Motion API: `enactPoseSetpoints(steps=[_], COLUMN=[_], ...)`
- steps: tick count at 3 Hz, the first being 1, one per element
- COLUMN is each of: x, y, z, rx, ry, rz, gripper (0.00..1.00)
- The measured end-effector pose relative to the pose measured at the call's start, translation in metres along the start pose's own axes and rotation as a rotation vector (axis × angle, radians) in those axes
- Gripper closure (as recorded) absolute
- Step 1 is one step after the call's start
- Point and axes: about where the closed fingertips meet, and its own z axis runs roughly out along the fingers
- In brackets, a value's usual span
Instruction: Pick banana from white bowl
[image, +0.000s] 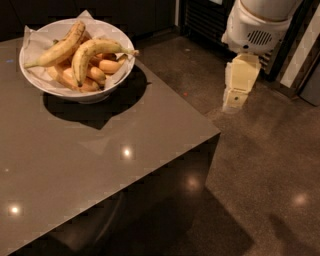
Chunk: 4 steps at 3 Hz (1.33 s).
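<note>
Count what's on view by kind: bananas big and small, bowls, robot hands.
Large bananas: 2, the curved banana and a straighter one.
Small bananas: at least 3, partly buried.
White bowl: 1.
Hand: 1, over the floor beside the table.
Total: at least 7.
</note>
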Motion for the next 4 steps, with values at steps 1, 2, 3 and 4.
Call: enactPoseSetpoints(steps=[1,2,3,4], x=[-0.002,-0.020,-0.052,-0.090], y=[-0.002,-0.012,-0.032,-0.051], z=[0.000,-0.007,-0.011,-0.013], rx=[0.010,0.045,0.055,0.055], ry=[-0.007,-0.045,-0.086,-0.111], rz=[-0.002,-0.071,-0.170,-0.266], gripper=[0.00,0.00,0.00,0.00])
